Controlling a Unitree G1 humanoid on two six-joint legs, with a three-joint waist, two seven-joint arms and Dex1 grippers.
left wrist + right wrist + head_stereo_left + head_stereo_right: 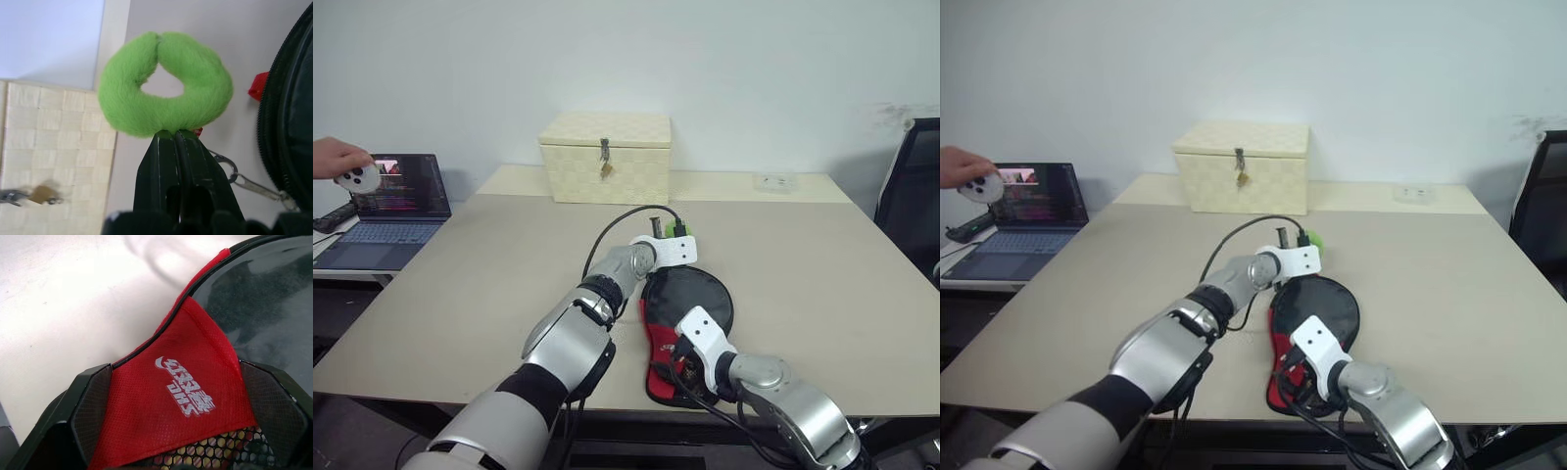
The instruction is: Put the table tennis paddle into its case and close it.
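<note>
The case (690, 311) lies low in the centre of the head-camera frame, on the tan table (822, 284), its black round part toward the back and its red handle part toward the near table edge. In the right wrist view the red fabric with a white logo sits between the right gripper's two fingers (266, 413), which stand wide apart on either side of it; whether they press on it I cannot tell. The right gripper (690, 377) is at the case's handle end, at the lower middle of the frame.

The left gripper (175, 139) is at the far end of the case, near mid-frame, with its fingers pressed together on the base of a fuzzy green ring (166, 88). A small metal clip (234, 178) runs from the ring toward the case's zip edge.

The paddle cannot be made out apart from the case.

A cream woven box (605, 157) stands at upper centre, a laptop (391, 208) at the left edge, with a person's hand (335, 157) above it
</note>
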